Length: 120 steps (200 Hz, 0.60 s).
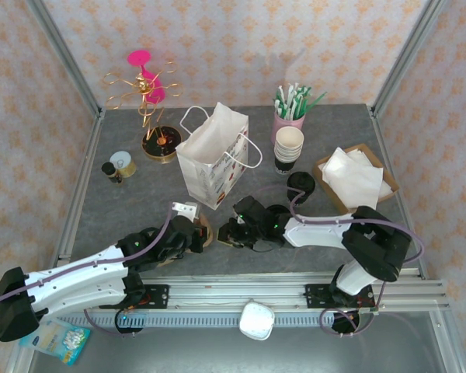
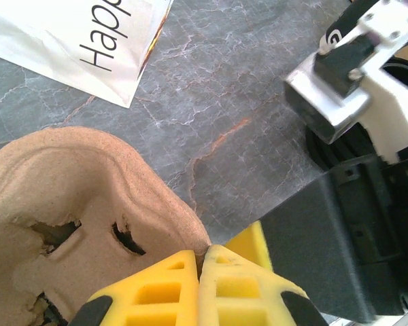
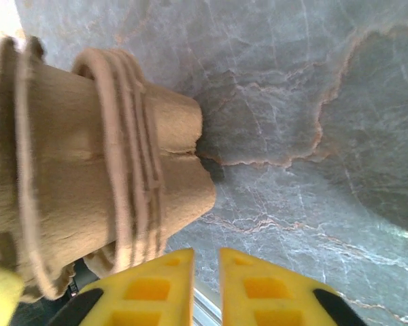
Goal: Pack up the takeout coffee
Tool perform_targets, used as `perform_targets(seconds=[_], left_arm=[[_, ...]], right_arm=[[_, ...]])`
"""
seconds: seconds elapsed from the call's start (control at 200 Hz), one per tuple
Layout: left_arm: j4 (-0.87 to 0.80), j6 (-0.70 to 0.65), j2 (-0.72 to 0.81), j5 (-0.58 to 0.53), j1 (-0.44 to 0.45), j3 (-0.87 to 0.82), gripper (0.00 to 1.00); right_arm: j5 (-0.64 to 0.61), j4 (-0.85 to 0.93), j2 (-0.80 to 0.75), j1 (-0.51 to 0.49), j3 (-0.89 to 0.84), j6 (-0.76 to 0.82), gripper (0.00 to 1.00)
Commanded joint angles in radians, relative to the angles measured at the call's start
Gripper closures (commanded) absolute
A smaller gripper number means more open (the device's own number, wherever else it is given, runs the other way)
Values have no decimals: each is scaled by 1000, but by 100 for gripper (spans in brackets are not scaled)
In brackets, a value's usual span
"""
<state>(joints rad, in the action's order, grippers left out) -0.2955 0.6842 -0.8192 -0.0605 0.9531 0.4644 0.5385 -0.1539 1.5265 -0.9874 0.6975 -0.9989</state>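
L gripper (image 2: 202,261) pinches the tray (image 2: 88,197) rim just in front of the bag (image 1: 210,159), prob. to steady it. R gripper (image 3: 207,261) beside it is a crack apart, empty. Can pick out the coffee cups. Cup stack (image 1: 289,144) & lids (image 1: 299,184) sit right of bag.

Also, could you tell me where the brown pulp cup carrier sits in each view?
Top external: cup carrier, low centre, in front of the white bag.
Left wrist: lower left, below the bag's corner.
Right wrist: left side, seen from outside.
Shared landmark: the grey marbled table.
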Motion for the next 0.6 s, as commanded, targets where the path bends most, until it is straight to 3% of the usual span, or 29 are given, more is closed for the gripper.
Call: perform_targets(seconds=[0.0,0.596], left_arm=[[-7,0,-4,-16,-7,17,100],[30,-25,14,18,-7,7,100]], right_arm=[[-57,7,-94,8,41,25,77],[26,-8,46,32,124,42,73]])
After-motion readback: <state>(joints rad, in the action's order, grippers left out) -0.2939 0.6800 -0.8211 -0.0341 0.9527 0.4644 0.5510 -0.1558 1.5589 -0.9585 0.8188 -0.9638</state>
